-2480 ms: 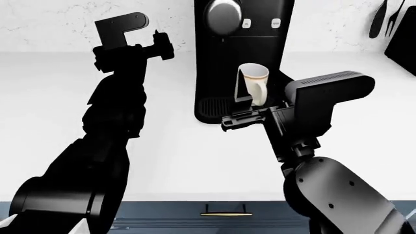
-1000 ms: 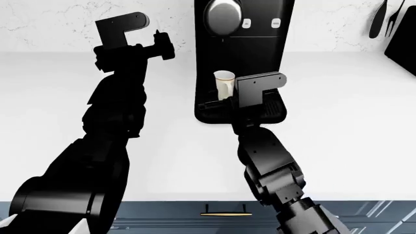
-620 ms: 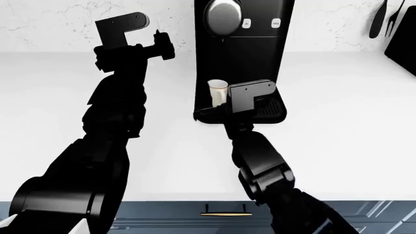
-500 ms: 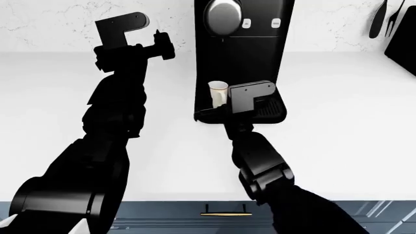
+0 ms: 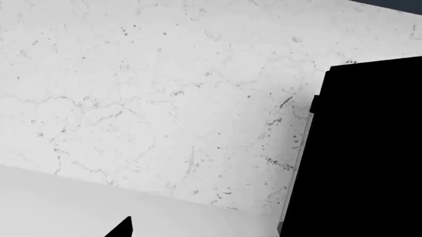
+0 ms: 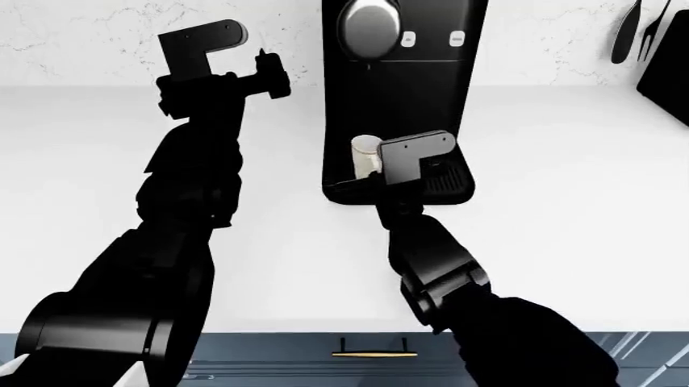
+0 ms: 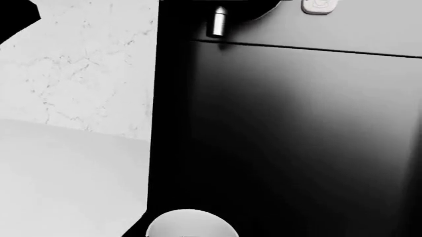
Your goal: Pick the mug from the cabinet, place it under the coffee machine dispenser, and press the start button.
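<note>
Mug (image 6: 365, 154) upright on the ribbed drip tray (image 6: 447, 181) of the black coffee machine (image 6: 404, 89), under the silver dome dispenser (image 6: 367, 26), whose spout (image 7: 217, 21) shows in the right wrist view above the mug rim (image 7: 191, 223). Right gripper (image 6: 361, 179) sits at the mug, just beside its right and front side; its fingers are mostly hidden by the wrist block, can't tell if pinching the mug or spread. Two pale buttons (image 6: 409, 38) on the machine front beside the dome. Left gripper (image 6: 269, 76) raised over the white worktop (image 6: 86, 161) left of the machine, well apart from the mug; finger state can't tell. Marble backsplash (image 5: 165, 98) behind
</note>
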Robot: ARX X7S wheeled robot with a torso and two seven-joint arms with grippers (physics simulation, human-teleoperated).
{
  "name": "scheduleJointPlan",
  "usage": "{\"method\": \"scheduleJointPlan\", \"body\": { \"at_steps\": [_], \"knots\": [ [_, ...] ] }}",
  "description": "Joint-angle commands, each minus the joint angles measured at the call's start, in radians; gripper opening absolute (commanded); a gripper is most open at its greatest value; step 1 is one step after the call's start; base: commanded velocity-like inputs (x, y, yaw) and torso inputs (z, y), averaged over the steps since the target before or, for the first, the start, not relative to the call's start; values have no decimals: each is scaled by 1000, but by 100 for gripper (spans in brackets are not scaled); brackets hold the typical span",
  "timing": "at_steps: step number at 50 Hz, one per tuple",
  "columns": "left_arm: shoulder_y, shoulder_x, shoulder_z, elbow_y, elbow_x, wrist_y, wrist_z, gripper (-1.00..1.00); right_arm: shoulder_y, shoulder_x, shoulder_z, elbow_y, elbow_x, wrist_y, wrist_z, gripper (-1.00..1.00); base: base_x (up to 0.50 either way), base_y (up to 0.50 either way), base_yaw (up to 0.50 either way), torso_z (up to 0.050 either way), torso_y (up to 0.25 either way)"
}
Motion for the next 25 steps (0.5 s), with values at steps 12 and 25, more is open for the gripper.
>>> {"method": "scheduleJointPlan", "body": {
  "at_steps": [12, 25],
  "knots": [
    [1, 0, -2, 0, 3, 3, 1, 100, 18, 0, -61, 13, 109, -35, -8, 100, 0, 0, 0, 0, 0],
    [1, 0, 8, 0, -3, 6, -2, 100, 95, 155, -87, -320, 76, -30, 150, 100, 0, 0, 0, 0, 0]
  ]
}}
